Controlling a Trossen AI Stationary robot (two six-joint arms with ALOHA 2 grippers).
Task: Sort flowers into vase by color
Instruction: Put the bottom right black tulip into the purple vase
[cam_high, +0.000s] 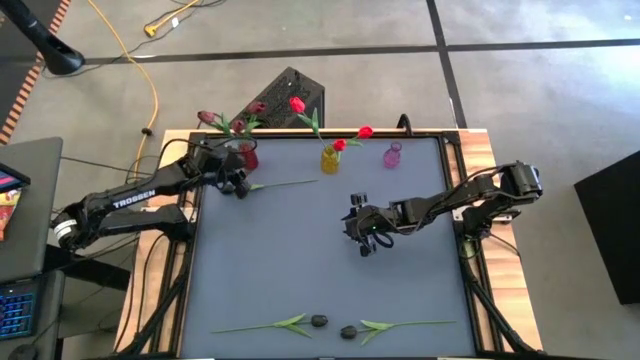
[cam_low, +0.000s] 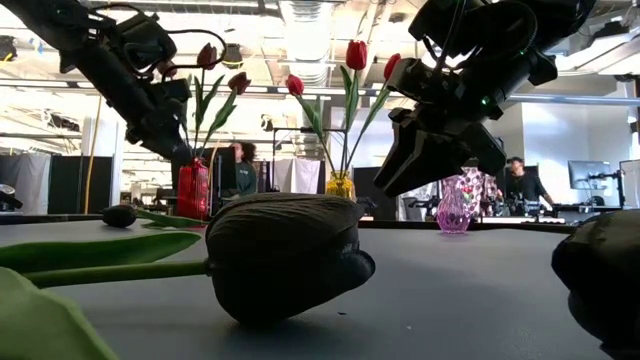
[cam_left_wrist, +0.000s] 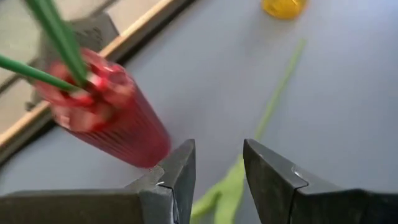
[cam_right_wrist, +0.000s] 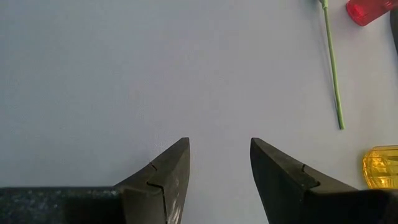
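A red vase (cam_high: 247, 156) with maroon tulips, a yellow vase (cam_high: 329, 159) with red tulips and a purple vase (cam_high: 392, 155) stand along the table's far edge. One tulip lies on the mat by the red vase, its stem (cam_high: 285, 184) pointing right and its dark head (cam_low: 120, 215) on the table. My left gripper (cam_high: 238, 186) is open just above that tulip's head end, and the leaf (cam_left_wrist: 227, 186) shows between its fingers. My right gripper (cam_high: 362, 240) is open and empty over the middle of the table. Two black tulips (cam_high: 318, 321) (cam_high: 349, 331) lie near the front edge.
The red vase (cam_left_wrist: 106, 112) stands close beside my left gripper's fingers. The mat (cam_high: 300, 260) between the vases and the front tulips is bare except for the tulip by the red vase. People stand in the room beyond the table (cam_low: 243, 165).
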